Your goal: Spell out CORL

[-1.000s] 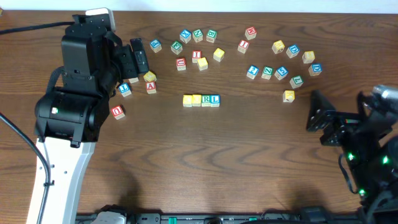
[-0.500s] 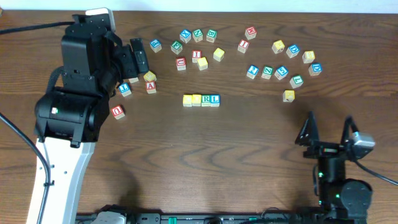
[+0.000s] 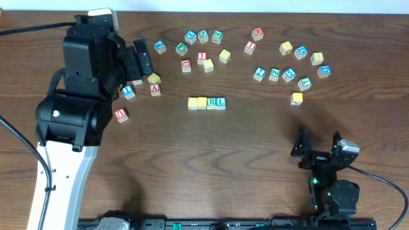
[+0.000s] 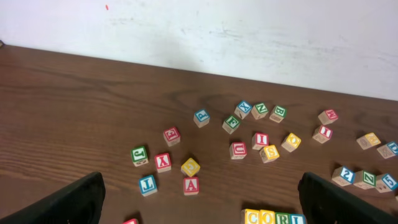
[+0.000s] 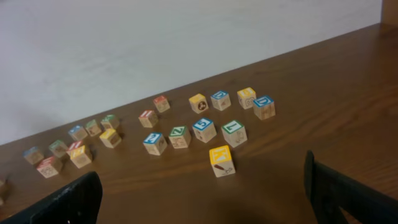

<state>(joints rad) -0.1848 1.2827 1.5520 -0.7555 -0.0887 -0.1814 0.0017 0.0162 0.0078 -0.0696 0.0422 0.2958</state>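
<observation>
Tabletop bears CORL row; white wall behind.

table: dark wood grain | wall: white, scuffed

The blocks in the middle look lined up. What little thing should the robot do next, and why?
Probably nothing more with the blocks: I'd just settle the right gripper into rest, away from them. The four cubes sit side by side in one row reading CORL. The right gripper and the left gripper are both open, empty and clear of that row.
</observation>
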